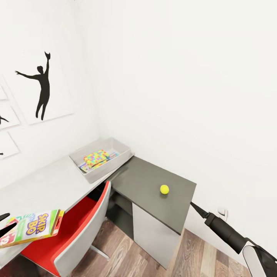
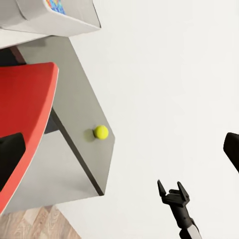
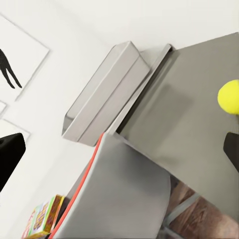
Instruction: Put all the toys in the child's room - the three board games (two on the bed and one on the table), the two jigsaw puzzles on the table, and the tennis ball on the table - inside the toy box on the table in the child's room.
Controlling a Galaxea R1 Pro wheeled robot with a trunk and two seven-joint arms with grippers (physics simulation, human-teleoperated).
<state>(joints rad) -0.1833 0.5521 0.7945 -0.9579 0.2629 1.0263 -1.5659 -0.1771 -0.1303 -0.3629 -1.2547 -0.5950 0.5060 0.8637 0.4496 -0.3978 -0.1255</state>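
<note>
The Skip-Bo box (image 1: 32, 227) sits on the desk near the left end effector (image 1: 4, 225), which is empty, while the right end effector (image 2: 173, 191), open and empty, lies nearer the ball (image 1: 164, 189) on the desk's (image 1: 146, 181) low dark section.

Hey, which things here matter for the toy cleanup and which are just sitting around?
Part of the job: toy box, jigsaw puzzle inside it, tennis ball, Skip-Bo game, table.

Just around: red chair, silhouette picture, wall socket.
</note>
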